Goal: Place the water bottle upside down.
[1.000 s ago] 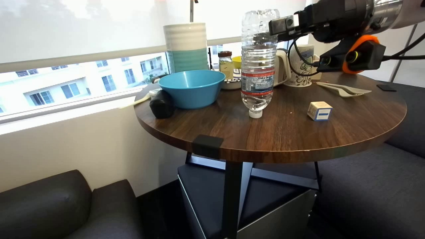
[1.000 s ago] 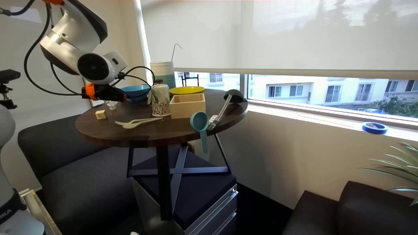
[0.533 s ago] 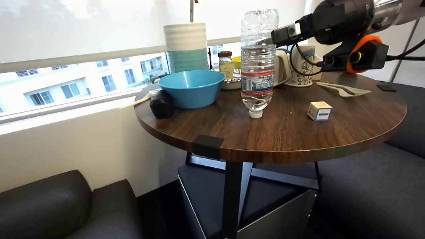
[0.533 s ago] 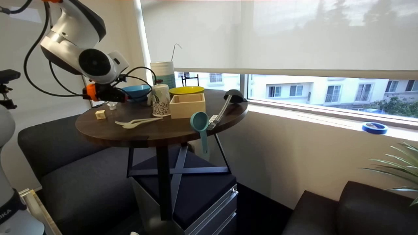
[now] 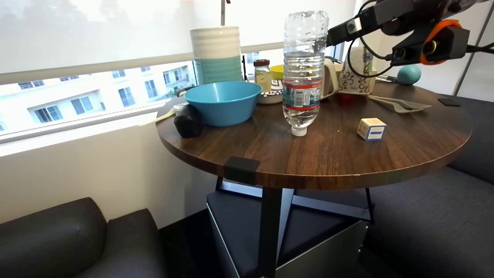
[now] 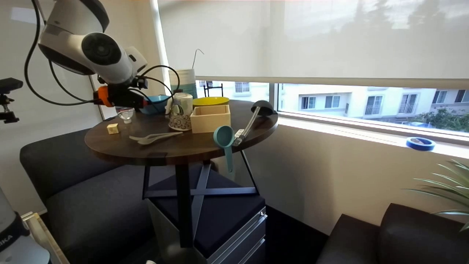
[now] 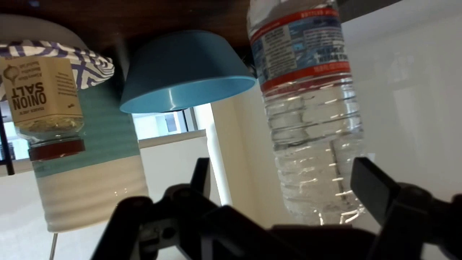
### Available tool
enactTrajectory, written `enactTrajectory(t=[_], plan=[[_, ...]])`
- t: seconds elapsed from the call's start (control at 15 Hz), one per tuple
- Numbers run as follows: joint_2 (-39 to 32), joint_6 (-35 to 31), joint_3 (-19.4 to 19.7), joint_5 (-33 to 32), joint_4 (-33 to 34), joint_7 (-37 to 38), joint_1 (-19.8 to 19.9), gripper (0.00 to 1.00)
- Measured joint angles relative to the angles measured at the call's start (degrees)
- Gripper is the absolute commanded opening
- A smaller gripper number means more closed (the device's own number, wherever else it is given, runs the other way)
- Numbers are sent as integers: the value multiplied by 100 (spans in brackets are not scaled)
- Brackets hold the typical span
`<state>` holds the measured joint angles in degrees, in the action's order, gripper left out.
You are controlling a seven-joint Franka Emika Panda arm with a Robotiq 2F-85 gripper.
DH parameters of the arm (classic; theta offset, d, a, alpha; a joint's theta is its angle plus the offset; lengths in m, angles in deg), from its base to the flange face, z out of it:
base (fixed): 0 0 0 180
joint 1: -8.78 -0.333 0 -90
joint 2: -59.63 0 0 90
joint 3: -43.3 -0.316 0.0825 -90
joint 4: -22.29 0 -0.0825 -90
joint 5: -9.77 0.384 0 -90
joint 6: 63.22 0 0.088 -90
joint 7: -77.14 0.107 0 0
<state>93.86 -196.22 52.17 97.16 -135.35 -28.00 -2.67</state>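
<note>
The water bottle (image 5: pixel 303 73), clear and ribbed with a red-and-blue label, stands upside down, its white cap (image 5: pixel 299 131) on the round table (image 5: pixel 335 154). An exterior view shows only the lower part of the bottle (image 6: pixel 126 113), below the gripper (image 6: pixel 141 102). In the wrist view my gripper (image 7: pixel 282 173) has its jaws wide apart. The bottle (image 7: pixel 306 112) shows between them, well clear of the left finger (image 7: pixel 204 177) and overlapping the right finger (image 7: pixel 371 187); whether that one touches it I cannot tell. The fingertips (image 5: pixel 334 36) sit beside the bottle's upper part.
A blue bowl (image 5: pixel 224 104) and spice jar (image 5: pixel 263 75) stand near the bottle. The patterned cup (image 6: pixel 181 112) leans against a wooden box (image 6: pixel 210 119). A small cube (image 5: pixel 371 129) and pale utensils (image 5: pixel 399 103) lie in front. A cable (image 6: pixel 172 69) loops by the cup.
My gripper has drawn back from the bottle. The bottle has turned about its axis and shifted a little towards the gripper's side. The patterned cup has tilted. The jaws have stayed open.
</note>
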Motion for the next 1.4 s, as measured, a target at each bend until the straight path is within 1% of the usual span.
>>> enactTrajectory(t=[0.07,0.2,0.33,0.53,0.87,1.07,1.4], plan=[[6,124,-194,-77,1,85,285,100],[22,299,-444,-197,4,204,688,100],[54,407,-586,-343,7,301,956,100],[134,519,-680,-574,23,469,1195,100],[580,669,-761,-1227,59,998,1370,100],[955,838,-768,-1654,56,1462,1380,100],[1579,1317,-777,-2248,56,2267,1377,100]])
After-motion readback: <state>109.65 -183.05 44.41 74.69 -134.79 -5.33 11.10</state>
